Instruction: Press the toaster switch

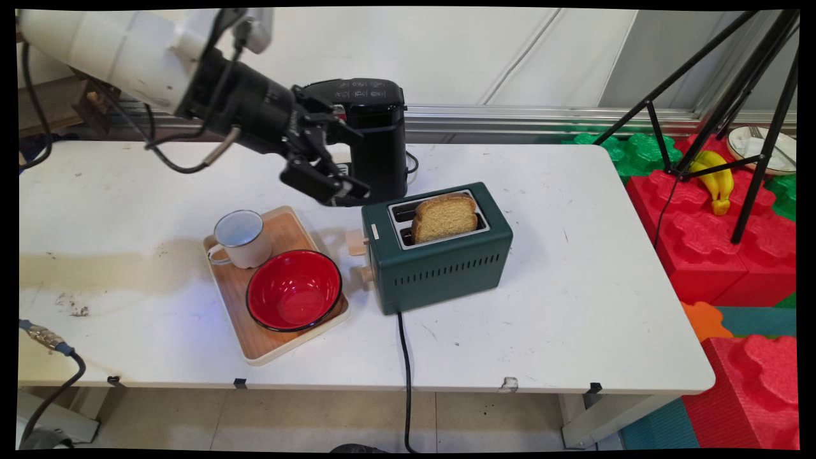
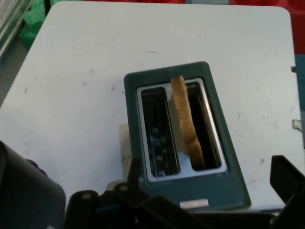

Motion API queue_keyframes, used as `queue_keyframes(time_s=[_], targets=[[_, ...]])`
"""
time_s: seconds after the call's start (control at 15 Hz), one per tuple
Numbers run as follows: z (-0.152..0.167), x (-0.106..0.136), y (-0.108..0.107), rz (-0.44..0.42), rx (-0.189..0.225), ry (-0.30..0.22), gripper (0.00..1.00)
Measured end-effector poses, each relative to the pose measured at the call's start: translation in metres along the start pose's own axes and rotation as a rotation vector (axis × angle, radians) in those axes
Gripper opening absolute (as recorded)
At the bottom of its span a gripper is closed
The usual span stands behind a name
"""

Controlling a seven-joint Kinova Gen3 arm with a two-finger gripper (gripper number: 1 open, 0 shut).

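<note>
Hovering above the tabletop [image 1: 574, 287], the gripper [image 1: 360, 162] has its fingers [image 2: 286, 179] apart and nothing between them. It touches nothing. In the main view it hangs in front of the black coffee machine [image 1: 376, 134], which stands at about 11 o'clock from the green toaster [image 1: 440, 255]; whether the hand clears the machine or brushes it cannot be told. The toaster lies at 4 o'clock from the gripper, near but apart. A bread slice [image 1: 444, 217] stands on edge in one slot, its top well proud of the toaster's top. The other slot is empty. In the hand view the bread slice [image 2: 187, 126] sits in the right-hand slot and leans a little, top edge toward the slot wall. Judgement: the upper part of the slice is free, and it is probably crumbly, so any hold would want the fingers square to the flat faces, not the ends, and light pressure. Two pale wooden knobs [image 1: 357, 243] stick out of the toaster's end at 9 o'clock. Just beyond them is a wooden tray [image 1: 255, 344] carrying a white mug [image 1: 239, 239] and a red bowl [image 1: 293, 290], close together. A black cord [image 1: 406, 370] runs off the near edge at 6 o'clock. Judgement: the tight side is 10 to 11 o'clock, where the machine stands.
</note>
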Motion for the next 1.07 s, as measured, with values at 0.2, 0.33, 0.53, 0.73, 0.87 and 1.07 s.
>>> queue_keyframes(time_s=[0.2, 0.33, 0.53, 0.73, 0.87, 1.07], targets=[[-0.013, -0.012, -0.003, -0.009, -0.023, -0.005, 1.0], [-0.018, -0.018, -0.003, -0.016, -0.036, -0.009, 1.0], [-0.021, -0.031, -0.003, -0.039, -0.063, -0.025, 1.0], [-0.019, -0.045, -0.005, -0.06, -0.081, -0.045, 1.0], [-0.014, -0.053, -0.007, -0.07, -0.089, -0.058, 1.0], [-0.007, -0.063, -0.011, -0.079, -0.097, -0.077, 1.0]])
